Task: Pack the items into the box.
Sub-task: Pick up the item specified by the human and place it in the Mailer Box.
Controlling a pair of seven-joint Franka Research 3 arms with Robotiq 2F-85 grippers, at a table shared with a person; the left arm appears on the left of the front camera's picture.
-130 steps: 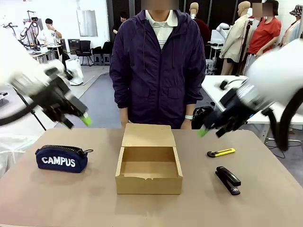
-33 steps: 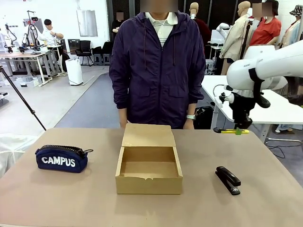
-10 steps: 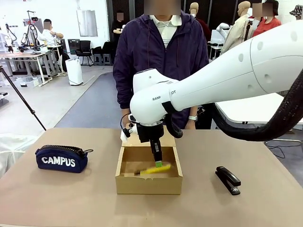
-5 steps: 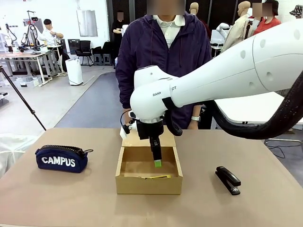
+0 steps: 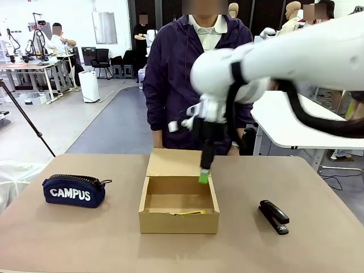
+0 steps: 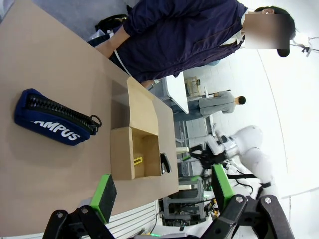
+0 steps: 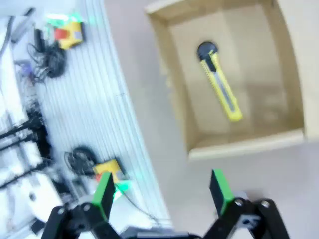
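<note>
Right hand (image 5: 203, 176): fingers spread wide in the right wrist view (image 7: 162, 193), nothing between the green pads; pointing down, raised above the far right corner of the box.
Left hand (image 6: 162, 189): fingers spread wide, empty; held high, well apart from everything on the surface.
Slim yellow-and-black utility knife (image 7: 221, 88): lying flat on the box floor, close to the near wall in the front view (image 5: 190, 213); clear of the right hand.
Shallow brown cardboard box (image 5: 178, 223): at mid-surface, hinged flap lid open and lying back toward the far side.
Small black desk stapler (image 5: 274, 216): on the surface to the right of the box, apart from it, outside it.
Navy zip pouch printed CAMPUS (image 5: 74, 191): on the surface, well left of the box.
Brown surface (image 5: 85, 239): carries the box, stapler and pouch.
Person in a dark purple jacket (image 5: 170, 85): standing at the far edge, behind the box; hands down at the sides.
</note>
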